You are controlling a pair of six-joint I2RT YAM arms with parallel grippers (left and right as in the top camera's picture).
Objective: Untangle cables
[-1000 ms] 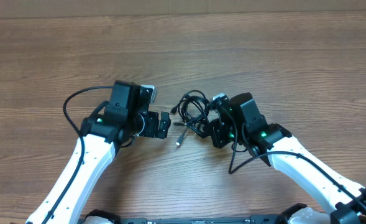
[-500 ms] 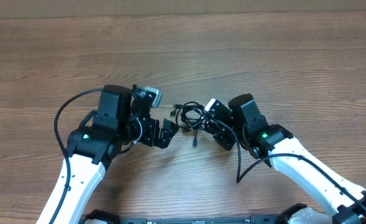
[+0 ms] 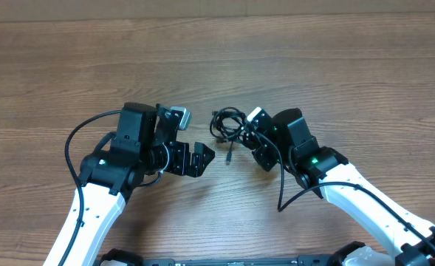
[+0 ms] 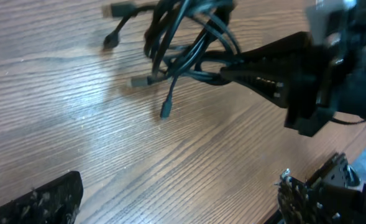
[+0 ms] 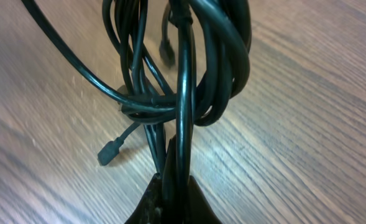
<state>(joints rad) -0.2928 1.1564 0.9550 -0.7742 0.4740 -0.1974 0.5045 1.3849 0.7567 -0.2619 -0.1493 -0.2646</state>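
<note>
The cables (image 3: 229, 124) are a tangled bunch of thin black cords at mid-table, with one plug end (image 3: 230, 157) hanging loose below it. My right gripper (image 3: 248, 137) is shut on several strands of the bunch, which rise between its fingertips (image 5: 173, 186) in the right wrist view as cables (image 5: 183, 74). My left gripper (image 3: 200, 157) stands wide open just left of the bunch, touching nothing. In the left wrist view the cables (image 4: 183, 43) hang beyond its fingers (image 4: 43, 200), held by the right gripper's fingers (image 4: 257, 70). A small plug (image 5: 108, 152) dangles over the wood.
The wooden table (image 3: 313, 66) stretches bare around both arms. Thicker black arm cables (image 3: 282, 192) loop out beside the left arm (image 3: 73, 144) and under the right arm.
My left arm has swung round so its open gripper faces the bunch. My right gripper has shifted slightly with the cables, and the loose plug end has swung right.
</note>
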